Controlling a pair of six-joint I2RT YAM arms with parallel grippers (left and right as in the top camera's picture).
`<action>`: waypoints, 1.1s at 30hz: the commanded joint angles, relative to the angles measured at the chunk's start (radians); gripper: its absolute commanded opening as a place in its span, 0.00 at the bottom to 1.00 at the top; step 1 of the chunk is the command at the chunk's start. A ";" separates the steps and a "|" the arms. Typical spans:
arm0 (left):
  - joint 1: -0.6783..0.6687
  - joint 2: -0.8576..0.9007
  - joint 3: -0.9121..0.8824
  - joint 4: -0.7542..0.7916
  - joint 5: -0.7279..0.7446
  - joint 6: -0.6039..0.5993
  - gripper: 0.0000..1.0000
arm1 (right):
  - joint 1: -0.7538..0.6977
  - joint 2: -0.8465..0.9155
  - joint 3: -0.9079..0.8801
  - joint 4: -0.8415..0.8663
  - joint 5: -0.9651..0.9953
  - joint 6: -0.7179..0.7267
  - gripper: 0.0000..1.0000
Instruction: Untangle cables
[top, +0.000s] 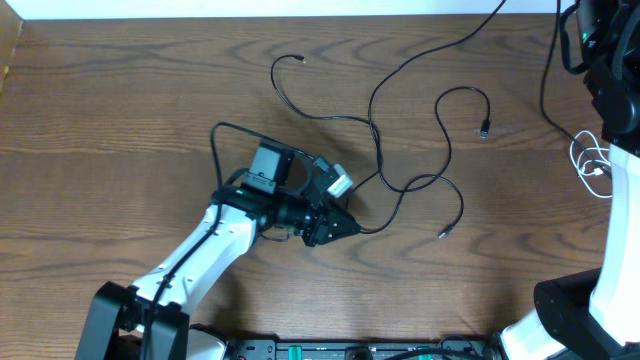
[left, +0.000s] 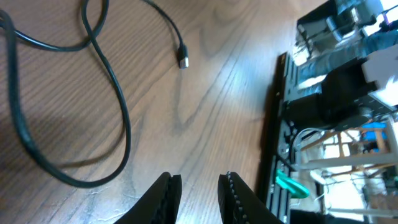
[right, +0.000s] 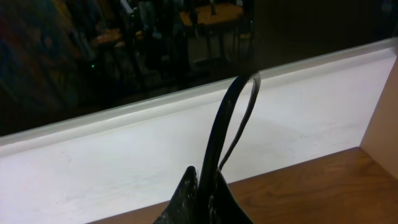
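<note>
**Location.** The black cables (top: 380, 130) lie in loose loops across the middle of the table (top: 120, 120). They cross one another at several places just right of the left gripper (top: 348, 225). One strand runs off the top edge toward the right arm. The white cable (top: 592, 162) lies bunched at the right edge, with a black cable reaching into it.

**Grippers.** The left gripper sits low over the wood, its jaws a narrow gap apart with nothing between them. In its wrist view a cable loop lies just to one side and a plug (left: 183, 61) lies farther ahead. The right gripper (right: 205, 196) is raised and clamped on a folded length of black cable (right: 227, 118) that stands up from its jaws. We cannot confirm that this is the strand leaving the top edge.

**Handling.** We judge the cords light, limp and thin, with a smooth jacket that may slide through a loose pinch. At each crossing a pulled strand is likely to drag its neighbour. The plugs are the only stiff parts and could snag in a loop. We recommend taking hold just behind a plug, or on a free stretch away from the crossings. The pull should be slow, so that no loop tightens.
</note>
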 joint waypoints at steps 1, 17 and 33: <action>-0.027 0.027 0.009 0.005 -0.087 0.008 0.26 | -0.002 -0.006 0.005 -0.005 -0.003 -0.013 0.01; -0.061 0.098 0.009 0.223 -0.346 -0.121 0.25 | -0.002 -0.006 0.005 -0.037 -0.003 -0.013 0.01; -0.061 0.099 0.009 0.245 -0.393 -0.127 0.70 | -0.002 -0.006 0.005 -0.043 -0.003 -0.013 0.01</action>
